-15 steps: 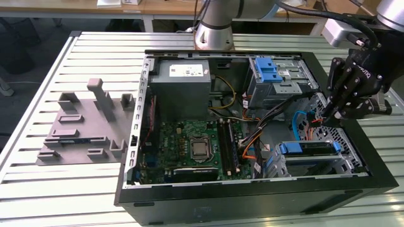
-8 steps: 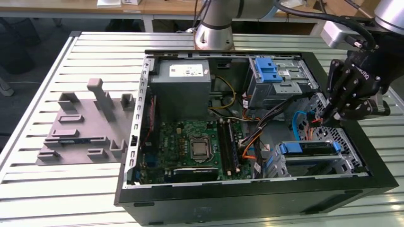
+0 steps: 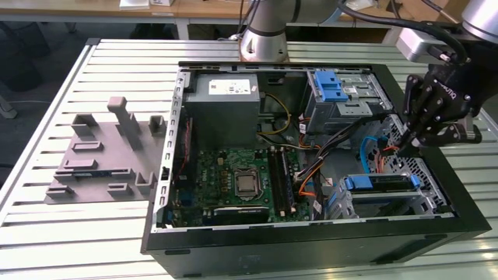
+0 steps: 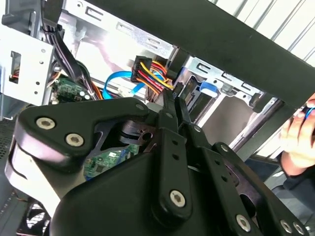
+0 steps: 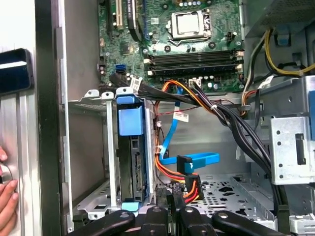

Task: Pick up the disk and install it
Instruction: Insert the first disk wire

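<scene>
Scene from the exterior view: black steel tower computer case [image 3: 311,245] lying open on a pale slatted metal table [image 3: 46,233], with a grey moulded fixture plate [image 3: 101,157] on the slats toward the exterior view's left. Inside the case, green motherboard [image 3: 237,178], large grey metal power-supply box [image 3: 225,102] and short ridged blue plastic latch strip [image 3: 330,87]. Flat silver hard disk in its blue plastic carrier frame [image 3: 377,183] seated on edge in the bare-metal drive cage [image 3: 432,186], at the case corner toward the exterior view's right. Black multi-link gripper [image 3: 406,140] hanging over the orange and blue cables [image 3: 381,153], near the disk but apart from it. Fingers drawn narrow together, nothing visible between them.

First wrist view: disk [image 5: 135,169] upright in the drive cage [image 5: 110,147], blue carrier tab at its end nearer the motherboard [image 5: 197,44]. Cables [image 5: 197,160] running just beside the cage. Gripper [image 5: 171,209] with fingers almost touching and holding nothing, close to the cage wall. Person's hand [image 5: 6,201] outside the case wall.

Second wrist view: gripper [image 4: 171,98] seen from behind its linkage, fingertips pressed close with no object in their grasp, aimed toward a black connector with red, yellow and orange wires [image 4: 150,69]. Hand [image 4: 298,137] beyond the case rim.
</scene>
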Motion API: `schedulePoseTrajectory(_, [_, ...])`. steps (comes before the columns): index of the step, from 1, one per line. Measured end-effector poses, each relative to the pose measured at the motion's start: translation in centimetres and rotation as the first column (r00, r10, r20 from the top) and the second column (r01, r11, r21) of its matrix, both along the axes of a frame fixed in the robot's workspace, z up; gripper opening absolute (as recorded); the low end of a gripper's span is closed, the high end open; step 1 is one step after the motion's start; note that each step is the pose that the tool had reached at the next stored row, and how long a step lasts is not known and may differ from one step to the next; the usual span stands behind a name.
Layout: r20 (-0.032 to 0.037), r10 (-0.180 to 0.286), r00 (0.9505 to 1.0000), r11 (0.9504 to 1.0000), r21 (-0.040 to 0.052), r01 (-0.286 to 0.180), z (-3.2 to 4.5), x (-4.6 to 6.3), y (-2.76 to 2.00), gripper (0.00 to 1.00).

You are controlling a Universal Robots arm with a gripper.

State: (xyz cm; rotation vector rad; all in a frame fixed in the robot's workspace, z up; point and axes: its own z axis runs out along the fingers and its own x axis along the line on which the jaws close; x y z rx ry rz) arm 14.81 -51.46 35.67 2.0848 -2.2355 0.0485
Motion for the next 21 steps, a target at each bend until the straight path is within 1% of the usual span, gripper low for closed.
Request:
schedulePoseTrajectory(3, [0.0002,0.021,0.9998,0.9998,0.0001,-0.021,0.0,-0.02,-0.06,0.16])
schedulePoseTrajectory(6, [-0.0003,0.021,0.9998,0.9998,-0.0002,-0.021,-0.01,0.0,-0.07,0.16])
schedulePoseTrajectory(9, [-0.0031,0.021,0.9998,0.9998,-0.0012,-0.021,-0.02,0.12,-0.04,0.17])
schedulePoseTrajectory(10, [-0.0032,0.021,0.9998,0.9998,-0.0019,-0.021,-0.02,0.13,-0.05,0.24])
schedulePoseTrajectory(11, [-0.0033,0.021,0.9998,0.9998,-0.003,-0.021,-0.04,0.17,-0.03,0.24])
schedulePoseTrajectory(13, [-0.0035,0.021,0.9998,0.9997,-0.009,-0.021,-0.02,0.26,0.03,0.24])
schedulePoseTrajectory(16, [-0.0038,0.02,0.9998,0.9995,-0.0227,-0.02,-0.07,0.27,0.08,0.24])
schedulePoseTrajectory(17, [-0.0038,0.02,0.9998,0.9995,-0.0253,-0.02,-0.12,0.28,0.09,0.24])
schedulePoseTrajectory(21, [-0.0039,0.02,0.9998,0.9994,-0.0264,-0.02,-0.25,0.29,0.1,0.22])
